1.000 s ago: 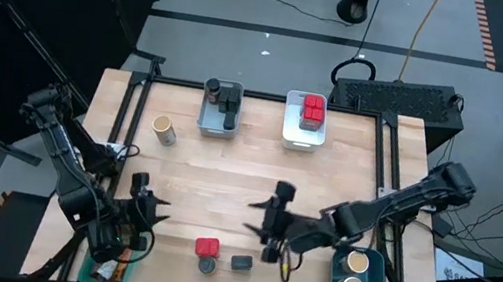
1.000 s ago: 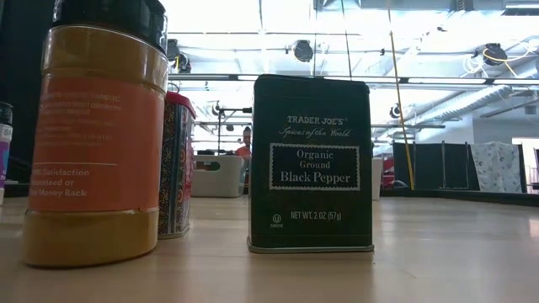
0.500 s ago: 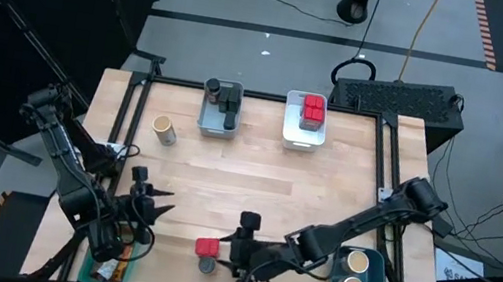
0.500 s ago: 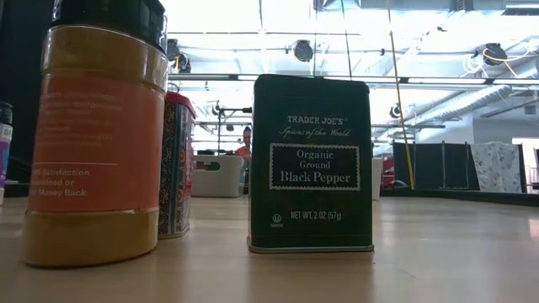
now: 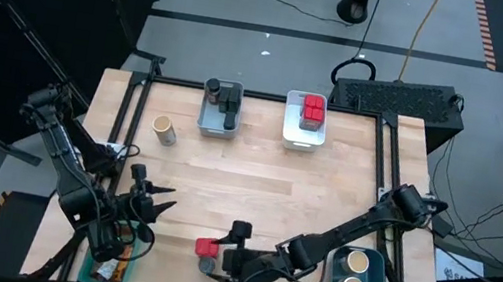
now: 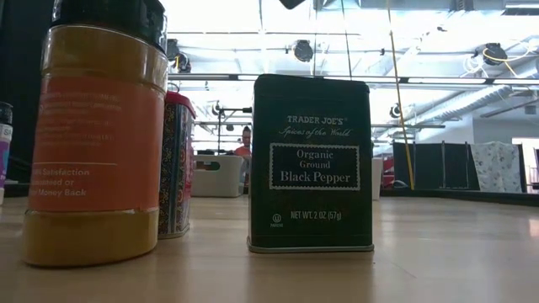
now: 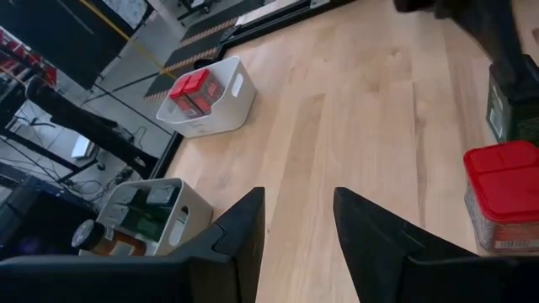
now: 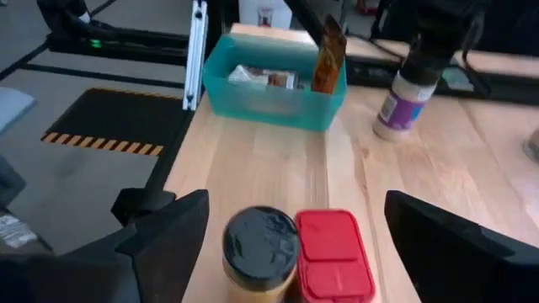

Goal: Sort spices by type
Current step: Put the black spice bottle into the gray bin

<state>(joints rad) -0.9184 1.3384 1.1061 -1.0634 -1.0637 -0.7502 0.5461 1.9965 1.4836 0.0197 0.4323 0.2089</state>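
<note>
The right gripper, jaws spread wide, sits at the table's six o'clock edge by the red-lidded jar, probably to grasp it; the left jaws hold nothing, half apart.

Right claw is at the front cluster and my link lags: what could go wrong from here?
1. The open right claw brackets both the dark-lidded jar and the red-lidded jar, which stand touching: it may grab two types or topple one.
2. The pepper tin sits close beside them under that arm; a sweep could knock it.
</note>
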